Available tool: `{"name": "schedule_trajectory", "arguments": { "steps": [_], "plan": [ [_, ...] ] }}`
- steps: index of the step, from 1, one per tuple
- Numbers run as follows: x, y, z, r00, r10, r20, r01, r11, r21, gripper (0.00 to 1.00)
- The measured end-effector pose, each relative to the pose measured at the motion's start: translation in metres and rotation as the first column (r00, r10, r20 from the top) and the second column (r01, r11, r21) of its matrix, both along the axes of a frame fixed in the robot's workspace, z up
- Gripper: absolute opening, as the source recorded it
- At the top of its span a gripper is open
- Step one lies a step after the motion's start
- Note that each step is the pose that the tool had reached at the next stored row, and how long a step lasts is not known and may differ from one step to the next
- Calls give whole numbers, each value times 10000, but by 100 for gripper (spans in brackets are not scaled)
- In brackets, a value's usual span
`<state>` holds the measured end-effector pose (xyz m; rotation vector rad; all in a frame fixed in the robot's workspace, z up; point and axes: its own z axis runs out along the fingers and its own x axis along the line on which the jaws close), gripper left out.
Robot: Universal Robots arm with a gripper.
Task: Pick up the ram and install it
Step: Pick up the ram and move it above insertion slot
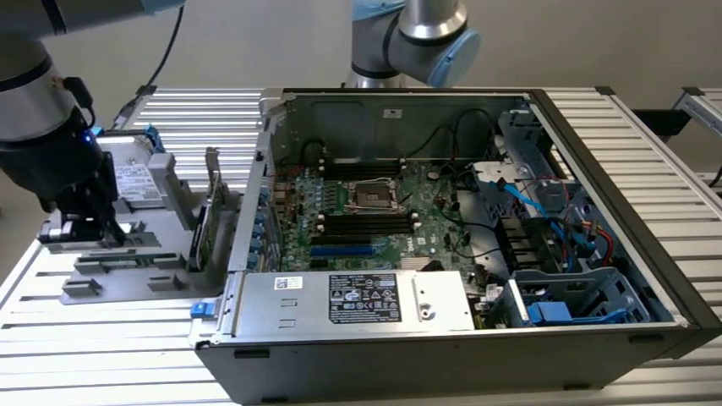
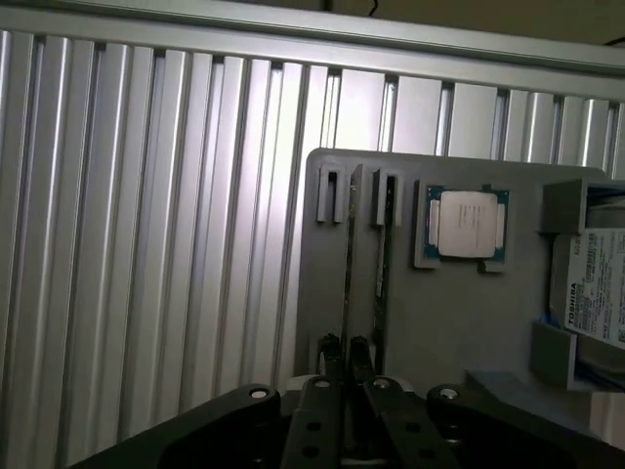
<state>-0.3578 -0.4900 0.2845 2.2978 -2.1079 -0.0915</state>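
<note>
The ram [image 2: 349,256] is held on edge above the grey holder [image 2: 459,322], seen as a thin dark-green strip. My gripper [image 2: 346,350] is down over its near end, one finger on each side, shut on it. The stick is out of its slot. In the exterior view the gripper [image 1: 88,230] hangs low over that holder [image 1: 124,262] on the exterior view's left, outside the open computer case [image 1: 451,220]. Dark memory slots [image 1: 363,225] lie on the motherboard beside the processor socket [image 1: 373,194].
A second thin stick [image 2: 383,264] stands one slot over. A square silver processor chip [image 2: 467,223] and a labelled hard drive [image 2: 598,293] sit in the same holder. A tall expansion card [image 1: 210,211] stands upright between holder and case. The ribbed aluminium table [image 2: 146,244] lies all around.
</note>
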Motion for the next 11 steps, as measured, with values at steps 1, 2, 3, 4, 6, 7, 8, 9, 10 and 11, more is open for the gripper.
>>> {"name": "schedule_trajectory", "arguments": {
  "steps": [1,2,3,4,6,7,8,9,10,11],
  "plan": [
    [27,0,40,10000,0,-1,0,10000,5,13],
    [56,0,81,10000,0,-2,0,10000,11,13],
    [85,0,123,10000,0,-1,0,10000,16,13],
    [114,0,164,10000,0,-1,0,10000,22,13],
    [166,0,250,10000,0,-1,0,10000,30,13],
    [191,0,293,10000,0,-1,0,10000,34,13],
    [215,0,339,10000,0,-1,0,10000,37,13],
    [239,0,384,10000,-1,-2,1,10000,40,13],
    [268,0,430,10000,0,-1,0,10000,45,13],
    [298,0,473,10000,0,-1,0,10000,52,13]
  ]
}}
